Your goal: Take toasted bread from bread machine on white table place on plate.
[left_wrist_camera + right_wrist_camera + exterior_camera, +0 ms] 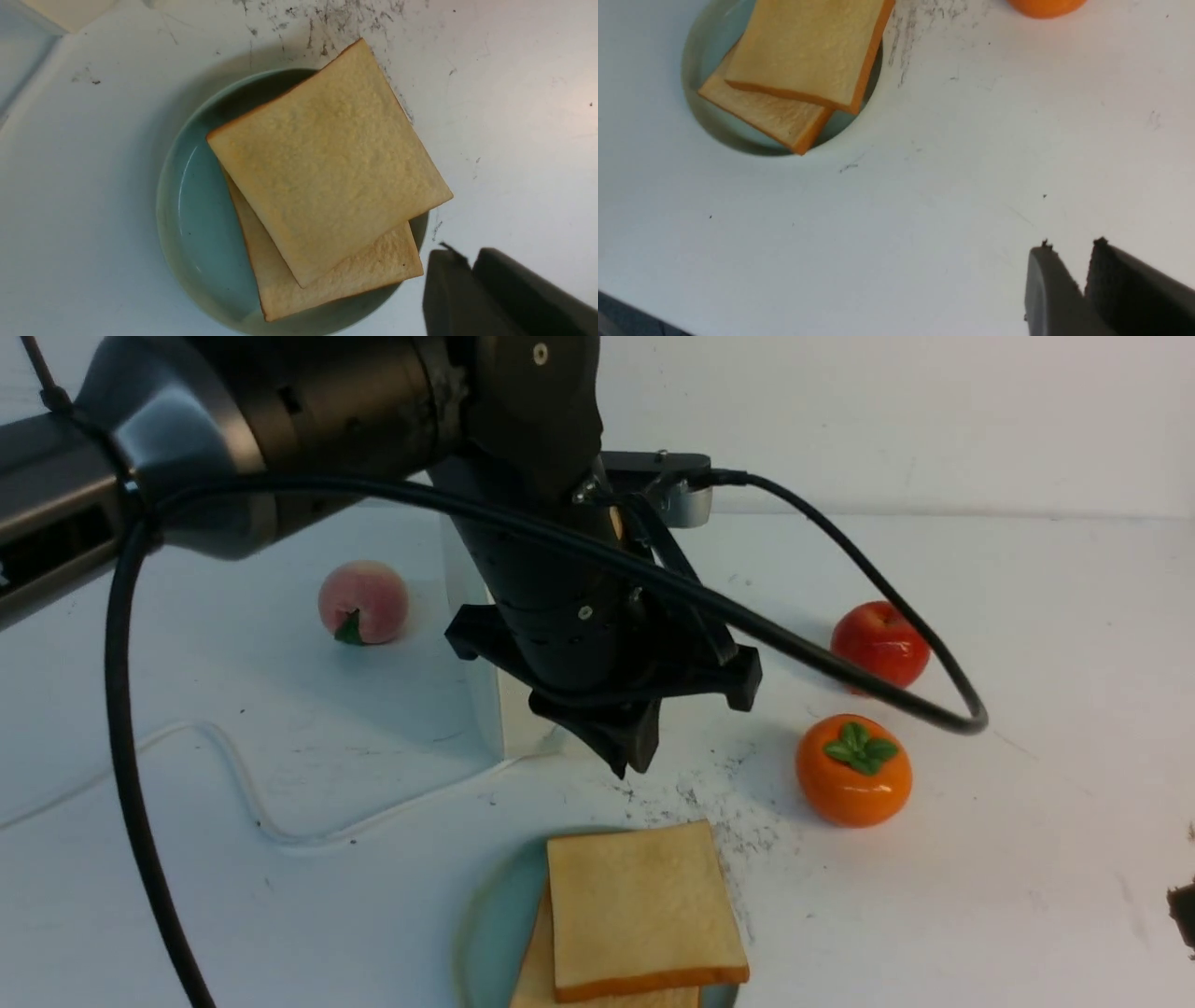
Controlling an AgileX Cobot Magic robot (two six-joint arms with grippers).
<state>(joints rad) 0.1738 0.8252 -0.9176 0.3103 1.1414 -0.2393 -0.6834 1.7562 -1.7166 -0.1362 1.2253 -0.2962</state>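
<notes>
I see the white table (1027, 616) carrying everything. The bread machine (495, 709) stands beyond the plate (490, 924), mostly hidden behind my left arm. My left gripper (633, 758) hangs above the plate's far edge, jaws slightly parted on nothing. My right gripper (1073, 243), well right of the plate, has its jaws slightly parted and empty. Both toasted bread (639, 905) slices lie stacked on the plate, the upper one overhanging its rim.

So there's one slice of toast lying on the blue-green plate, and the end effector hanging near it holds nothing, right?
Not quite: two slices lie there. The left wrist view shows the upper slice skewed over the lower slice on the plate. The left end effector near it does hold nothing.
</notes>
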